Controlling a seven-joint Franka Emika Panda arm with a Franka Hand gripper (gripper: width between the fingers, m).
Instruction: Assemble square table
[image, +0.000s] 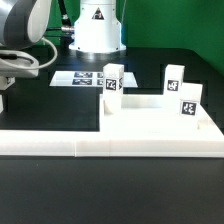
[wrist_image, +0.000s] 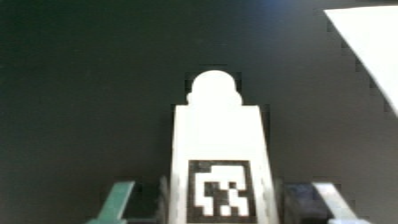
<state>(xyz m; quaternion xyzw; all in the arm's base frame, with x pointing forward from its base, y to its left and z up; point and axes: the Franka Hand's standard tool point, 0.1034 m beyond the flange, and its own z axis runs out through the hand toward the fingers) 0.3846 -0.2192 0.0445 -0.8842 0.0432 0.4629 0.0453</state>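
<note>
Toward the black worktop's left edge in the exterior view, the arm's two-finger gripper (wrist_image: 214, 200) clamps a short white tagged block leg (wrist_image: 221, 140), while rightward the thick white square tabletop slab (image: 155, 120) carries three legs, so the fourth leg's fitting seemingly comes next.

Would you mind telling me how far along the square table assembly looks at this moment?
Done, apparently: three legs stand upright at the tabletop slab, though whether they are screwed in cannot be told. In hand: the wrist view shows a fourth leg lying between the fingers of the gripper, grip unconfirmed. Left: fitting that leg to the slab.
</note>
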